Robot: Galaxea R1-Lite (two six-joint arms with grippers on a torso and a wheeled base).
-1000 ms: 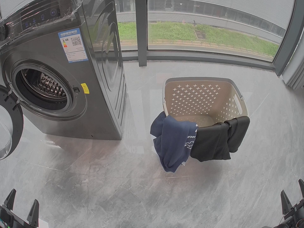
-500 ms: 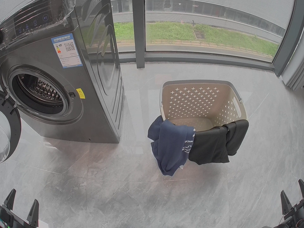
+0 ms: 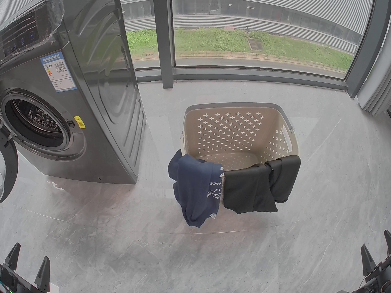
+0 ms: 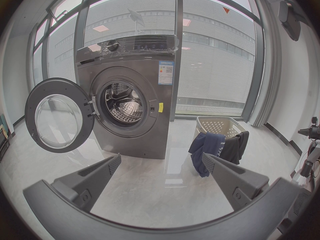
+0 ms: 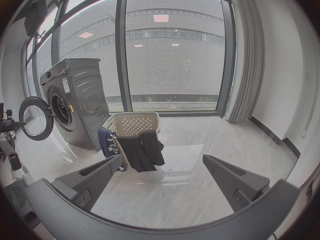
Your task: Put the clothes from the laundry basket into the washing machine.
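Hanging clothes [image 3: 197, 192] hide the near rim of the laundry basket [image 3: 236, 131].

grey marble floor [image 3: 122, 241] | window wall [image 3: 260, 21] behind | curtain [image 5: 245, 60] at corner

Open-doored washing machine [image 4: 128, 100] stands beside the laundry basket [image 4: 218, 125], clothes [image 4: 205, 149] draped over its rim; left gripper [image 4: 160, 160] fingers spread.

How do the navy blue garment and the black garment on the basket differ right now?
The navy blue garment carries white print; the black garment looks plain. The navy one hangs lower, at the left front corner; the black one spreads wider toward the right. Both drape over the front rim of the beige plastic laundry basket, hanging outside.
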